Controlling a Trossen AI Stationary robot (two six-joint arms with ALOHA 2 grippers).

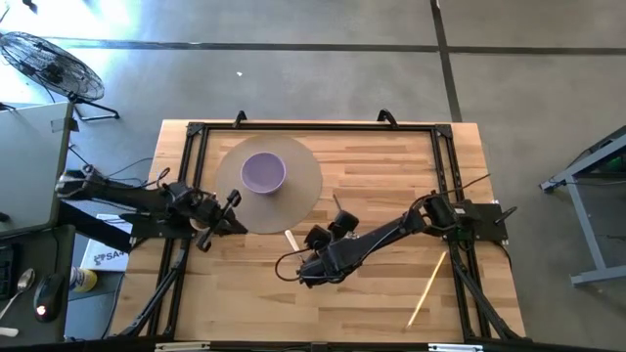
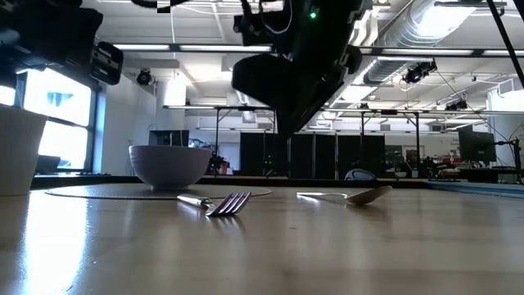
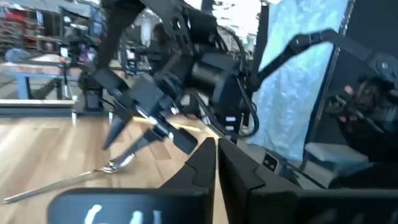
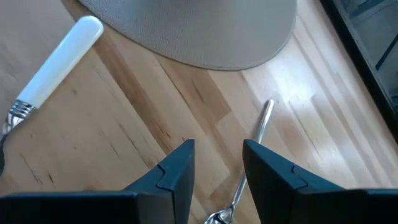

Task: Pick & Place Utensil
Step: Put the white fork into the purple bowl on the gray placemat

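Note:
My right gripper (image 4: 217,168) is open and hovers low over the wood table, its fingers on either side of a silver utensil's slim handle (image 4: 260,124) without touching it. In the left wrist view the same utensil (image 3: 74,182) lies flat under that gripper (image 3: 127,134). The low view shows a fork (image 2: 227,202) and a spoon (image 2: 350,196) lying on the table. A white-handled utensil (image 4: 59,59) lies beside the round placemat (image 4: 199,31). My left gripper (image 3: 216,155) is shut and reaches in from the table's left side (image 1: 223,208).
A purple bowl (image 1: 262,173) stands on the placemat (image 1: 303,191) toward the far edge. A pale wooden stick (image 1: 427,286) lies near the right front. A white cup (image 2: 16,147) stands at the left. A black frame rail (image 1: 313,127) borders the table.

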